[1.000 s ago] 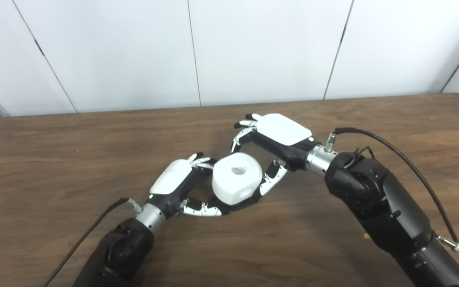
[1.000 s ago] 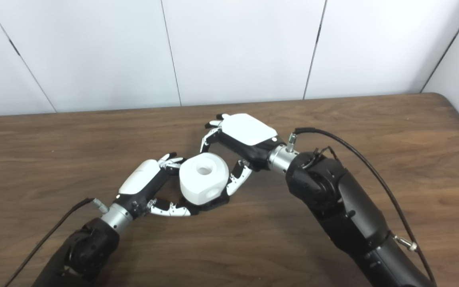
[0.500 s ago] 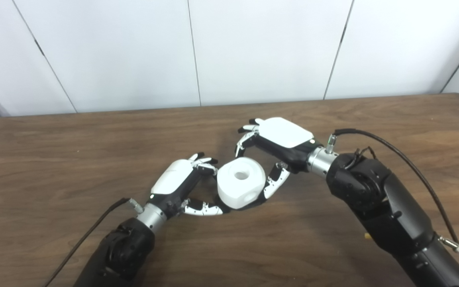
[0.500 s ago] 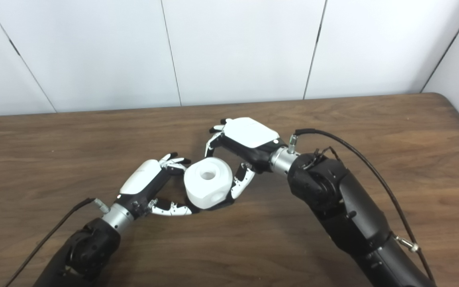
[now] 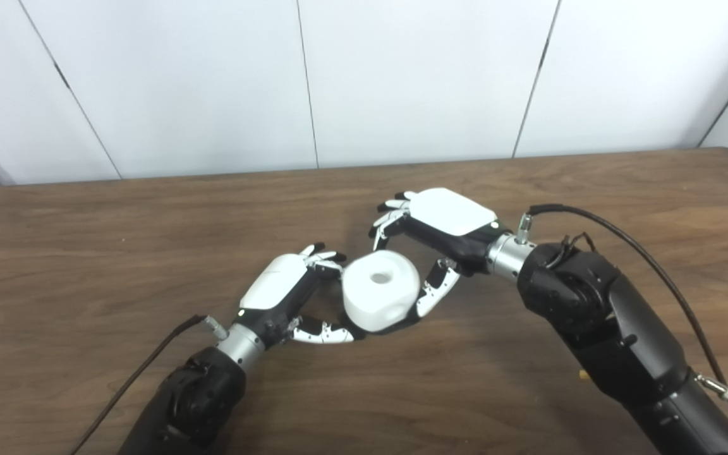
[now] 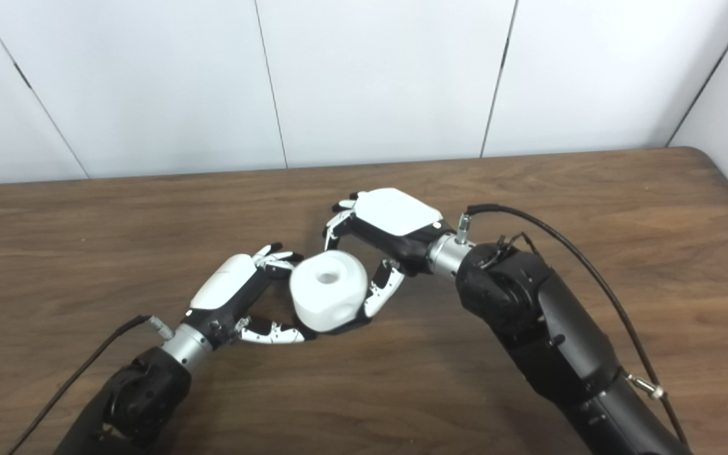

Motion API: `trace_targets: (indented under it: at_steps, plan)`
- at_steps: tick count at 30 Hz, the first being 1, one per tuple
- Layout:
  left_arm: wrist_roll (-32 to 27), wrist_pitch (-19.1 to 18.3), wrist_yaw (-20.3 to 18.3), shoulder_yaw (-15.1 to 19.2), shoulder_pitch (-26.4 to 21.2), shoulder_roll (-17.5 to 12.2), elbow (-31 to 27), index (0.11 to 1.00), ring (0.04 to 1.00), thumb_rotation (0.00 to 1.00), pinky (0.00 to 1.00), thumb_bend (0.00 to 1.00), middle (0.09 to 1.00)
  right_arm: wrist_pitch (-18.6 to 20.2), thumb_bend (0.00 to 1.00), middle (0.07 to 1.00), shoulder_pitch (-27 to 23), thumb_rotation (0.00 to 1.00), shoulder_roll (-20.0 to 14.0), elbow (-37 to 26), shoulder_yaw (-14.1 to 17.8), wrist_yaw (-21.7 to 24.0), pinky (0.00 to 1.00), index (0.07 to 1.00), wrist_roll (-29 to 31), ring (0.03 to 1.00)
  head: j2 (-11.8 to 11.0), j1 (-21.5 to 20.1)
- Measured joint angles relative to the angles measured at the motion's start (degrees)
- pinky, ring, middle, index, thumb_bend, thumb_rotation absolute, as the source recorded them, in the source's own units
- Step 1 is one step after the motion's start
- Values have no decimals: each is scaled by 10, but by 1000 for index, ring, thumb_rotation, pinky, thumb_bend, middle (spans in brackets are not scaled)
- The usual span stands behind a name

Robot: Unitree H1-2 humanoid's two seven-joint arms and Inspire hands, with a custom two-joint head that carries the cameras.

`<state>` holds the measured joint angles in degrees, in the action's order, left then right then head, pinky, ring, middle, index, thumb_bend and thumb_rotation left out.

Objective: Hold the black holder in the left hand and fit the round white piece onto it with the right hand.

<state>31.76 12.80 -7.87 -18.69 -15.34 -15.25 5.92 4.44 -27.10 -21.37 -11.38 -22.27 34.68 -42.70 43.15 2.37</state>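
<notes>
The round white piece (image 5: 378, 289), with a hole in its top, sits on the black holder (image 6: 346, 327). Only a dark edge of the holder shows under the piece's front right. My left hand (image 5: 285, 292) cradles the pair from the left. Its fingers (image 5: 326, 259) touch the piece's upper left and its thumb (image 5: 321, 332) reaches along the front to the base. My right hand (image 5: 443, 218) curls around the piece from behind and the right. Its fingers (image 5: 388, 220) bend down to the piece's back edge, and its thumb (image 5: 433, 292) hangs close beside the piece's right side.
The pair rests low on the brown wooden table (image 5: 86, 253). A white panelled wall (image 5: 402, 76) stands behind the table's far edge. Black cables (image 5: 623, 234) run along both forearms.
The white piece has sunk lower and now sits level rather than tilted. My right hand's fingers have stayed close behind it. My left hand has held still.
</notes>
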Motion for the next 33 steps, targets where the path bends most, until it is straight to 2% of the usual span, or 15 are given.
trace_targets:
  at_steps: [5,10,26,33]
  plan:
    - [0,0,0,0,0,0,0,481,876,55,1000,524,654,23,1000,950,0,324,1,-8,-2,27,987,958,-8,1000,-1,0]
    - [-1,0,-1,0,0,0,0,481,877,55,1000,524,653,39,1000,969,0,322,1,-14,-2,36,976,987,-9,1000,-3,-2]
    - [-8,7,-3,2,0,-4,3,481,877,55,1000,523,657,55,1000,986,-2,304,-2,-26,10,47,955,941,-7,1000,-8,-13]
    - [-10,13,-12,5,-1,-10,3,481,875,56,1000,523,658,57,1000,955,17,254,-28,-27,34,38,935,916,-6,984,-10,-11]
